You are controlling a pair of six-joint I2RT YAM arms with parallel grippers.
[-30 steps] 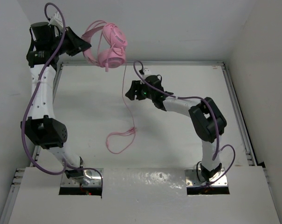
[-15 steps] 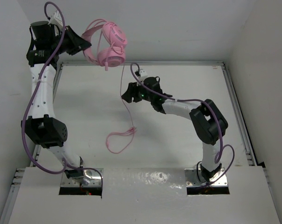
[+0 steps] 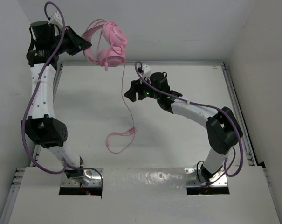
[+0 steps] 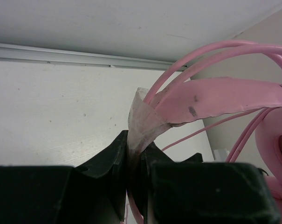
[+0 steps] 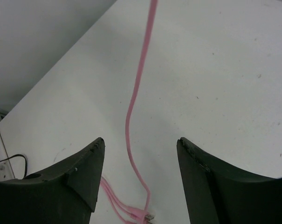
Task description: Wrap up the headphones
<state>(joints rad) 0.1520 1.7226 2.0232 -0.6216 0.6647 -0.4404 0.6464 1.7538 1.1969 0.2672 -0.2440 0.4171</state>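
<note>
so the right arm (image 3: 192,108) just rose and drew back a little; right jaws, open, now sit just short of the thin pink cord (image 5: 134,93), grab looks close. left jaws clamp the pink padded headphones (image 3: 110,46).

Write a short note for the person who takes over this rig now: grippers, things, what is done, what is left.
Left gripper: shut on the headband, holding the headphones in the air at the far left.
Right gripper: open, the cord just ahead of it, not gripped.
Cord: hangs from the headphones to the table, its end in a loose loop there.
Done: headphones lifted.
Left: grip the cord and wrap it; some of it is already wound.
</note>
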